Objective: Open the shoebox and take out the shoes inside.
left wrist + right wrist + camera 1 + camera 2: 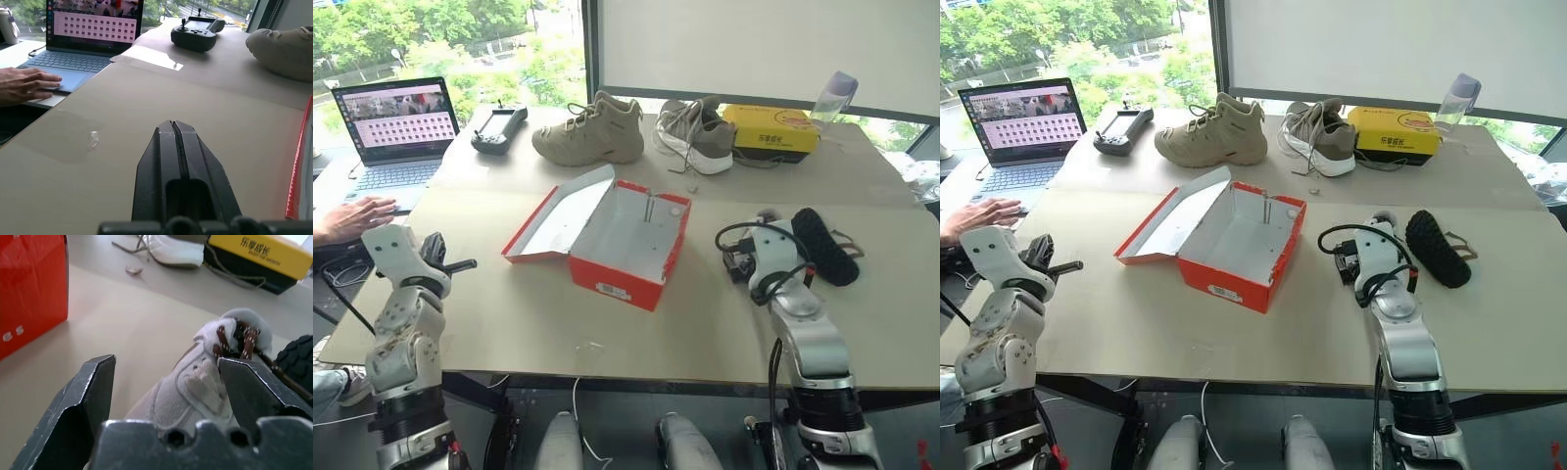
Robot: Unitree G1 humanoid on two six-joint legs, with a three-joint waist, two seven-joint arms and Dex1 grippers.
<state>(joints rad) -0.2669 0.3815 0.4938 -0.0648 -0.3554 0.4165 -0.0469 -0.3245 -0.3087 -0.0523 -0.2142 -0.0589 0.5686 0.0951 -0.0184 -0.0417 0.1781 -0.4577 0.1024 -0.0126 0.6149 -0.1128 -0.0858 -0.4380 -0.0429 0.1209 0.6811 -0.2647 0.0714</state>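
Note:
The red shoebox (631,279) stands open in the middle of the table, its lid (563,220) folded back to the left and its white inside bare of shoes. To its right, one shoe (825,245) lies on its side with its black sole showing. The other shoe (195,387), white with laces, lies between the fingers of my right gripper (165,361). That gripper is open: one finger is at the laces, the other stands apart from the shoe. My left gripper (172,123) is shut and empty, low over the table's left part, well away from the box.
At the back stand a tan boot (590,130), a grey-and-white sneaker (697,135), a yellow box (771,130) and a bottle (832,95). At the far left are a black controller (499,127) and a laptop (396,132) with a person's hand (352,217) on it.

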